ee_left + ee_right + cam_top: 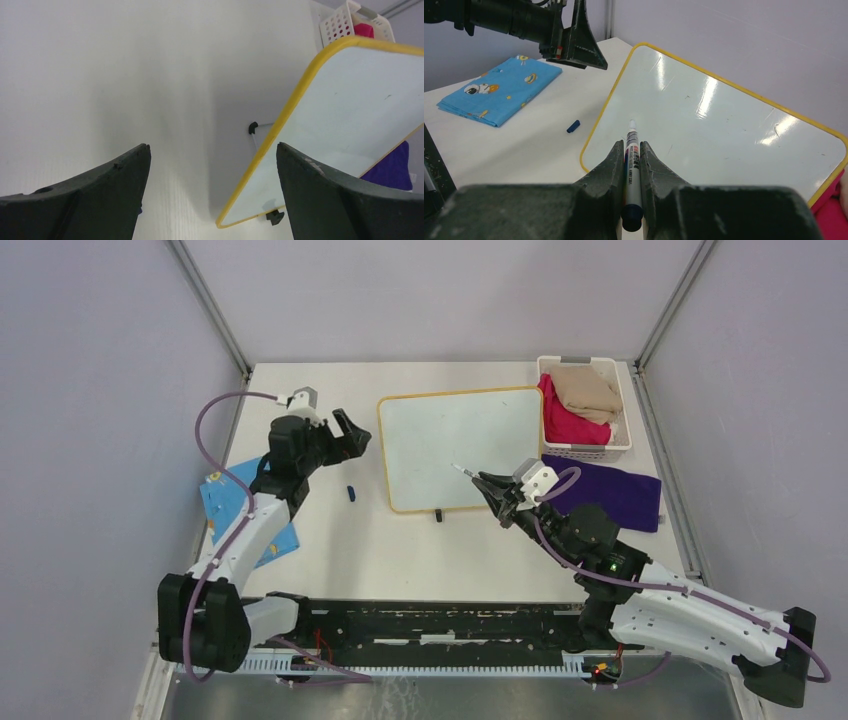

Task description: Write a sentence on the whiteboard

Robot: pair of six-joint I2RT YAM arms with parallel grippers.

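The whiteboard (pixel 455 445) stands at a slant at the table's middle back, with a yellow frame and black feet. Its white face shows no blue words, only faint marks. It also shows in the left wrist view (pixel 350 110) and the right wrist view (pixel 709 120). My right gripper (pixel 492 486) (pixel 631 144) is shut on a white marker (pixel 632 155) with its tip bare. The tip points at the board's middle, just above it. My left gripper (pixel 352 432) (pixel 212 147) is open and empty, left of the board's left edge.
A small blue marker cap (pixel 351 493) (pixel 573 126) lies on the table left of the board. A blue patterned cloth (pixel 235 510) (pixel 499 90) lies at the left edge. A purple cloth (pixel 612 492) and a white basket (pixel 585 450) of clothes are at the right.
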